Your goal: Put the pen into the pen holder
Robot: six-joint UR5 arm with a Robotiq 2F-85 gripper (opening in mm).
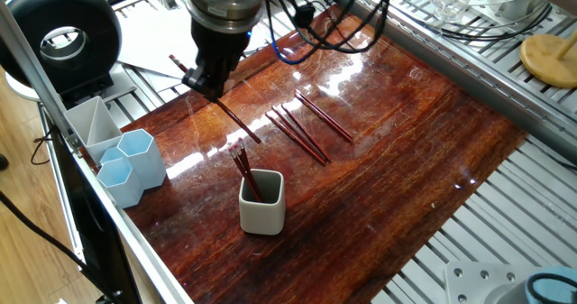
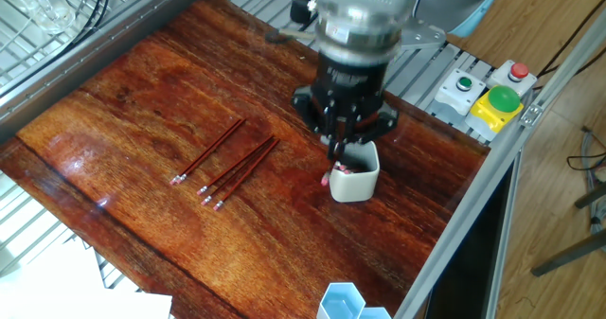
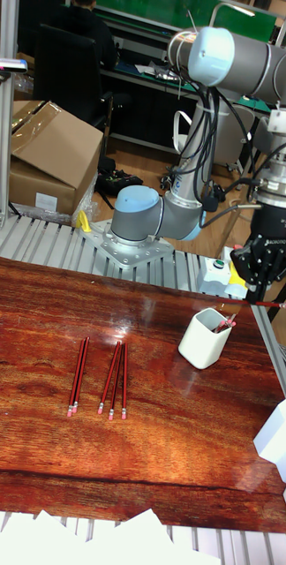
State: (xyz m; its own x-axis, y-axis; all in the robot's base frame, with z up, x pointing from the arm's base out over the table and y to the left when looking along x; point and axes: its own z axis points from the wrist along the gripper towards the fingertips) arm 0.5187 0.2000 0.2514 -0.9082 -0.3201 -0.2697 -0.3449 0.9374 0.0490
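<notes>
Clearly the jaws are closed on a pen (image 1: 236, 122), pinching it partway along its shaft so that about equal lengths stick out on both sides. The gripper (image 1: 204, 77) carries it level, or nearly so; in the tall fixed view the pen (image 3: 265, 305) shows as a thin line with a pink tip pointing away from the arm. It hangs in the air above the table (image 1: 397, 151), near the pen holder (image 1: 262, 201) but not yet over its mouth, judging from the one fixed view.

Such a pen looks light, thin and stiff. Its smooth round shaft could roll or swivel between flat jaws, though the hold is near the middle. A firm pinch near the middle would likely steady it best. To go in, it probably needs tilting towards upright.

The pen holder (image 3: 205, 338) is thick-walled and stands upright, already with a few pens (image 1: 243, 170) leaning inside, so the free room is smaller.

Further out, five pens (image 2: 227, 164) lie flat on the table, well apart from the pen holder (image 2: 354, 175). Pale blue cups (image 1: 131, 166) stand at the table's edge.
</notes>
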